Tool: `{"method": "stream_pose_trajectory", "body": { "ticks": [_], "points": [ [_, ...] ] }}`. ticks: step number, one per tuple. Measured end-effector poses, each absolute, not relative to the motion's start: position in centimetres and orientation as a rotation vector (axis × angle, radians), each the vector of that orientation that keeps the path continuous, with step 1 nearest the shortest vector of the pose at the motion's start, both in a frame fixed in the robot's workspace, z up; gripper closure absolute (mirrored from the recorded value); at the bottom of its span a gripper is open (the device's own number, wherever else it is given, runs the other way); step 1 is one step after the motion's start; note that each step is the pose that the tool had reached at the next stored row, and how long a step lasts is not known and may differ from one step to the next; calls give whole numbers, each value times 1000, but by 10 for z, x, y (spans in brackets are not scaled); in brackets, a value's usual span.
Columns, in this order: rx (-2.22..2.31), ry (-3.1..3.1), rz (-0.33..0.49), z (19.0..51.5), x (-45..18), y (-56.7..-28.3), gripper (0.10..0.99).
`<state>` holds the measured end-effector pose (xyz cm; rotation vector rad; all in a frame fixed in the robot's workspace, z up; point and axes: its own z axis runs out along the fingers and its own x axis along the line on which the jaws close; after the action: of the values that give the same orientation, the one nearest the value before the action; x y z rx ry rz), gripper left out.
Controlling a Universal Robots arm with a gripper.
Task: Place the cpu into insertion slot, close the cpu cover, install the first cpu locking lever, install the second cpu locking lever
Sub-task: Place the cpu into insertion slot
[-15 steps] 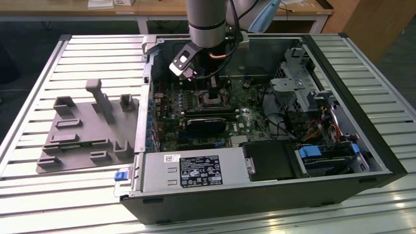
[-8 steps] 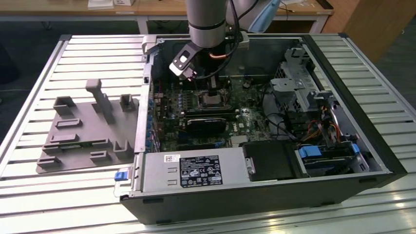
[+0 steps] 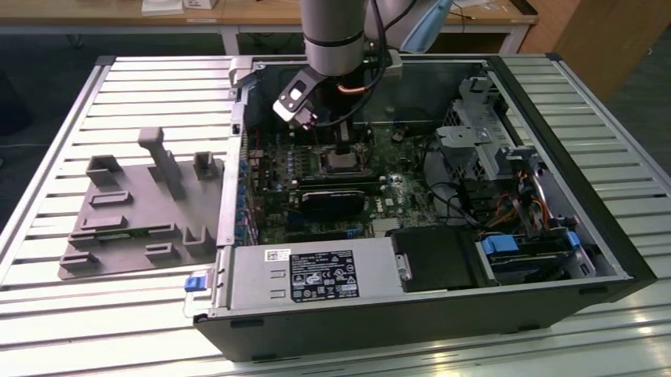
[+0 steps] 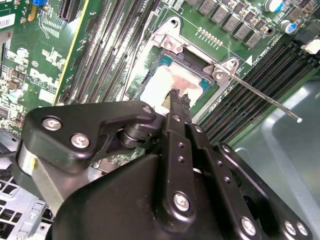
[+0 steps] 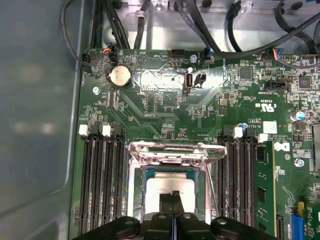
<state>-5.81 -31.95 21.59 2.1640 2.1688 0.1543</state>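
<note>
Slatted tabletop (image 3: 63, 314) carried open computer case (image 3: 419, 322). Cpu (image 5: 160, 184) lay flat inside insertion slot (image 5: 170, 170). End effector (image 5: 173, 195) clenched, empty, tips down on cpu over slot, likely pushing it snug.

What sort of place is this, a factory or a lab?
Probably a robotics lab or workshop: an open black desktop computer case lies on a slatted metal table under a grey robot arm, with wooden desks beyond.

My fingers (image 5: 168, 200) hide part of the cpu (image 5: 160, 186) in both wrist views. One side of the insertion slot (image 5: 170, 171) is hidden behind them too.
</note>
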Motion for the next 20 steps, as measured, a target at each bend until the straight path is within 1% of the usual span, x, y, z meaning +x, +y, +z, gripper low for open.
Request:
{"method": "stream_pose_trajectory", "body": {
  "ticks": [15, 20],
  "points": [
    [2164, 2169, 155, 259, -58, -320, 980],
    [2166, 2168, 154, 261, -54, -320, 980]
  ]
}}
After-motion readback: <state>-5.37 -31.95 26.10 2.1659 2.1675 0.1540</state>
